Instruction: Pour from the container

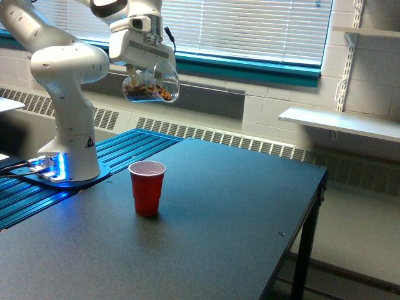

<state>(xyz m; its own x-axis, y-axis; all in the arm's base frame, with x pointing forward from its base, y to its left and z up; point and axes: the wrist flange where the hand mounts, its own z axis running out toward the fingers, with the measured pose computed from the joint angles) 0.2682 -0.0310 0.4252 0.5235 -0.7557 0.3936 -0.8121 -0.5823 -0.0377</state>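
The container [153, 82], a clear plastic cup with brown and orange bits lying along its lower side, hangs tilted high above the table with its mouth toward the exterior view's right. My gripper [142, 74] is shut on it from above. A red cup [147, 187] with a white inside stands upright on the dark table [206, 237], well below the container and almost straight under it. Nothing is falling between them.
The arm's white base [69, 150] stands at the exterior view's left on a blue ribbed platform [119, 153]. Window blinds and a teal sill run along the back wall. White shelves [340, 122] hang at the right. The table's right edge drops off near a black leg.
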